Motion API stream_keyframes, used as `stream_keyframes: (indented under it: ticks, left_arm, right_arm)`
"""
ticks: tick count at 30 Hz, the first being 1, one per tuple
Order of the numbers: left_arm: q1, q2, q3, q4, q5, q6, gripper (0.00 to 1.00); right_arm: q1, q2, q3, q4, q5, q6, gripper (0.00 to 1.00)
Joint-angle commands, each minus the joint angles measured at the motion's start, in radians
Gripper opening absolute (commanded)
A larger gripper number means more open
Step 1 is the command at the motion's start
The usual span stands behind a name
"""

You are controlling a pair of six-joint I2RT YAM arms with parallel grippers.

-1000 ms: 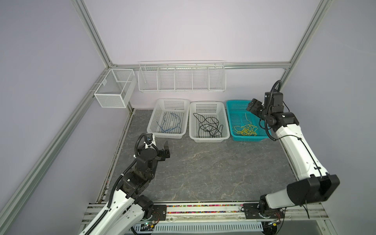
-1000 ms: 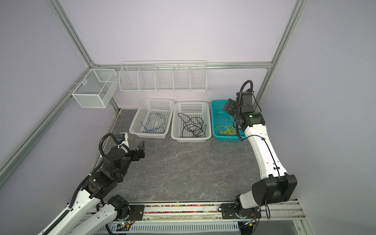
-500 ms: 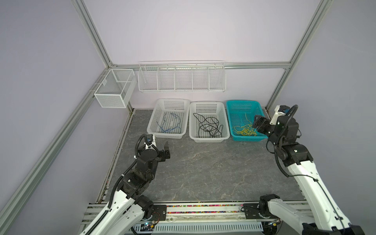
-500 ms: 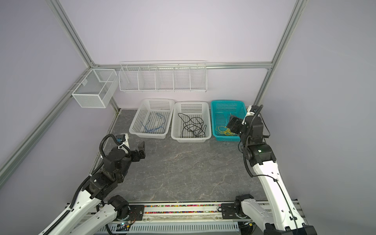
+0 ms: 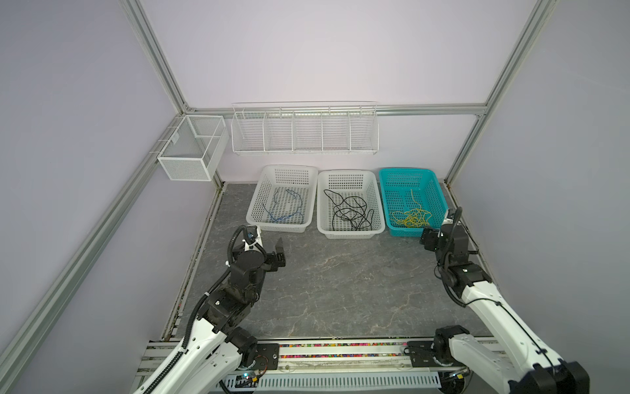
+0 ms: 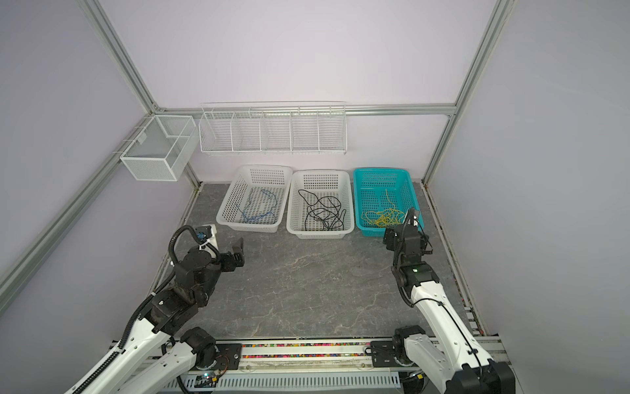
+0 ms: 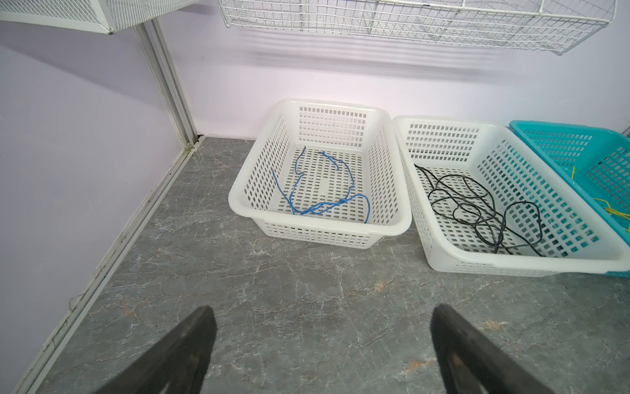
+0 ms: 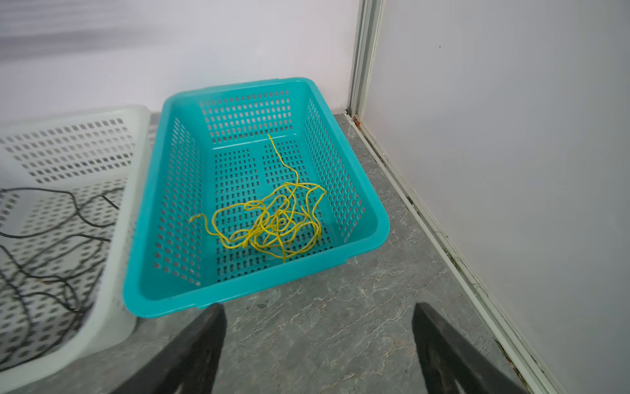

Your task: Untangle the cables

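Three baskets stand in a row across the middle of both top views, at the back of the grey marbled surface (image 5: pixel 341 283). The blue cable (image 7: pixel 342 201) lies in a loose loop on the floor of the left white basket (image 7: pixel 324 225). The black cable (image 5: pixel 354 214) sprawls in several overlapping loops in the middle white basket (image 7: pixel 511 261). The yellow cable (image 8: pixel 272 221) is bunched in a small heap toward the near end of the teal basket (image 8: pixel 177 211), with one end trailing toward its far wall. Each cable lies wholly inside its own basket.

The left tool (image 7: pixel 322 312) hangs over bare surface left of centre in the top views, just in front of the left white basket. Its fingers are spread wide, with only surface showing between them. The right tool (image 8: pixel 317 307) hangs at the right of the frame, near the teal basket's front rim but apart from it, fingers likewise spread.

A wire rack (image 5: pixel 305 131) and a mesh box (image 5: pixel 191 150) hang on the walls in the upper part of the frame.
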Motion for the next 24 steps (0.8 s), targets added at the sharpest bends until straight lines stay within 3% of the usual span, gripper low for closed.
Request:
stream_keyframes:
  ticks: [1, 15, 24]
  left_arm:
    - [-0.006, -0.005, -0.012, 0.012, -0.019, 0.007, 0.99]
    - [-0.015, -0.023, -0.047, 0.033, -0.057, 0.014, 0.99]
    - [-0.016, -0.002, -0.058, 0.044, -0.065, 0.024, 0.99]
  right_arm:
    - [-0.022, 0.062, -0.04, 0.207, 0.021, -0.062, 0.88]
    - [-0.047, 0.387, -0.139, 0.596, -0.062, -0.187, 0.88]
    - [-0.104, 0.53, -0.184, 0.807, -0.12, -0.178, 0.89]
